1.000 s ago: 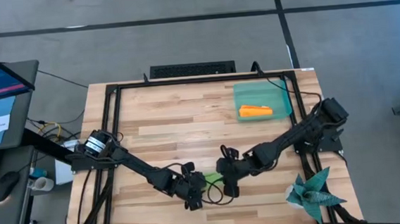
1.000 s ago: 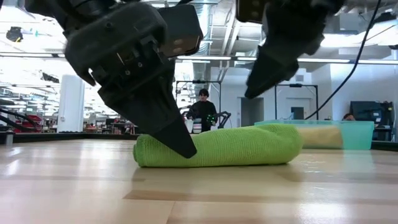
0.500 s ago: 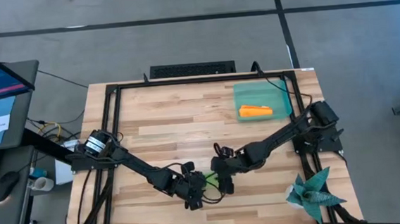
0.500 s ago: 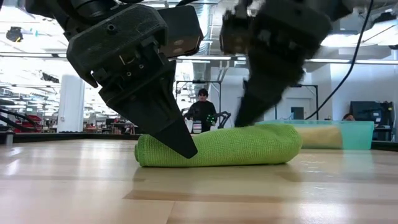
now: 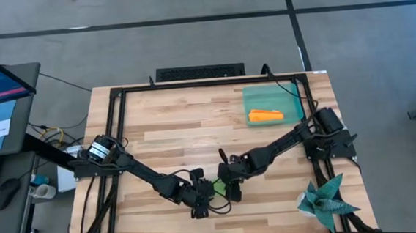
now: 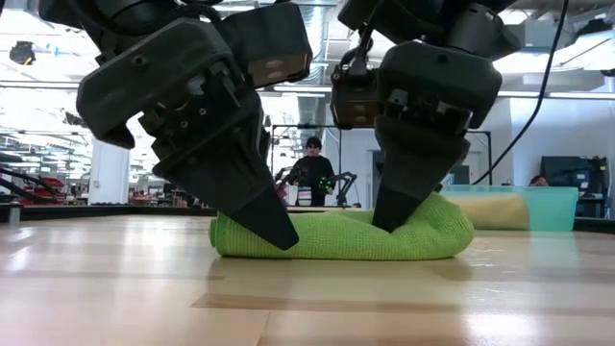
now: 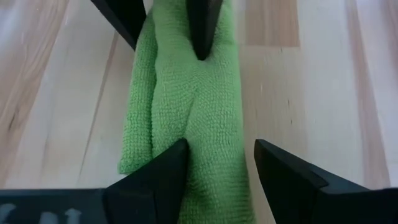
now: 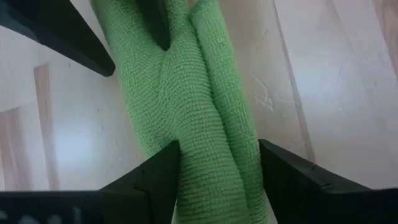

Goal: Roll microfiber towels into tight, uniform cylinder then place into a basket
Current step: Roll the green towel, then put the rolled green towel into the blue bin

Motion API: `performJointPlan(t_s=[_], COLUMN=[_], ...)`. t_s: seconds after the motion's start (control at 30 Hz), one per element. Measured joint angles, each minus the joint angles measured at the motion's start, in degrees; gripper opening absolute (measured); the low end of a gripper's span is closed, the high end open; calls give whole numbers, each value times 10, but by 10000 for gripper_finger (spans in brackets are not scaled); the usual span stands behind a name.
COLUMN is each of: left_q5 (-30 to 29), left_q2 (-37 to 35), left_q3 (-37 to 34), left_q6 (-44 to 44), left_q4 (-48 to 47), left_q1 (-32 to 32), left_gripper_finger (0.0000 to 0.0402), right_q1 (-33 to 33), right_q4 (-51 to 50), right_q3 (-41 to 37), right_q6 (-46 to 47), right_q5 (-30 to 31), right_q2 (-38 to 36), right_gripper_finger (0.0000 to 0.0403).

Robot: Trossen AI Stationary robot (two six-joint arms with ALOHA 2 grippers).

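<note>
**Green rolled towel held at both ends by the two grippers**

Lime green microfiber towel (image 6: 341, 235), already rolled into a soft cylinder, lies on the light wooden counter (image 5: 172, 126) near its front edge, about in the middle between the two arms. The left gripper (image 6: 252, 223) is set on one end of the roll and the right gripper (image 6: 402, 213) on the other end. In the left wrist view the two dark fingers (image 7: 152, 180) stand on both sides of the green roll (image 7: 196, 118), narrow, with the cloth between them. In the right wrist view the fingers (image 8: 155, 177) also close around the roll (image 8: 193, 118), and the cloth is pressed into a fold between them. In the low view the towel is dented where the right gripper pushes into it.

At the far right part of the counter stands the shallow translucent teal-green plastic basket (image 5: 292, 96). Inside it lies the bright orange rolled towel (image 5: 266, 115). A dark teal spiky star-shaped plant (image 5: 325, 200) rests at the front right corner of the counter, well apart from the grippers. A person (image 6: 312, 173) is seen far behind in the room
</note>
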Motion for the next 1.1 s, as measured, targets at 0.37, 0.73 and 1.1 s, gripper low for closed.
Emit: performJointPlan(t_s=[0.37,0.73,1.1], left_q5=[9,8,20], left_q2=[-34,-110,-147], left_q3=[-2,-2,-7], left_q6=[24,-41,-66], left_q4=[-41,-179,-159], left_q1=[-16,-65,-114], left_gripper_finger=[185,185,185], right_q1=[1,1,3], right_q4=[9,9,-87], right_q3=[-2,-2,-10], right_q6=[4,15,-31], right_q5=[-17,-15,44], right_q2=[0,-3,-98], right_gripper_finger=[94,33,32])
